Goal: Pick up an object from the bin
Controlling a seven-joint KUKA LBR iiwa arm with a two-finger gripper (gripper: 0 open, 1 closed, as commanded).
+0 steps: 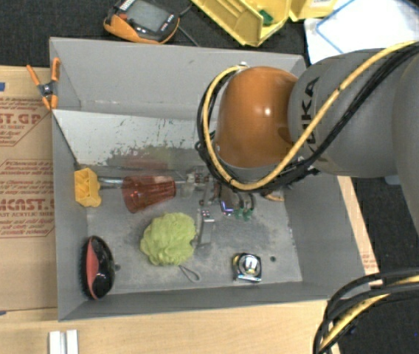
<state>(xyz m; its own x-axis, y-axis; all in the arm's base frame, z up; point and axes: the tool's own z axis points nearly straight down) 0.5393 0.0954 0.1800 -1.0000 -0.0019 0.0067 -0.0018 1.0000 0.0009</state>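
Note:
My gripper (pixel 205 233) hangs below the arm's wrist in the middle of the bin. It is low, right at the right edge of a lumpy green crumpled thing (pixel 168 240). Just to its upper left lies a red see-through cup (pixel 149 193) on its side, with a clear stem towards the left. A small silver and yellow tape measure (pixel 248 267) lies to the gripper's lower right, near the bin's front wall. Nothing shows held in the gripper.
A yellow block (pixel 87 186) rests by the left wall. A black and red oval thing (pixel 97 267) lies in the front left corner. A thin wire clip (pixel 189 273) sits below the green lump. The arm's orange dome covers the bin's back right.

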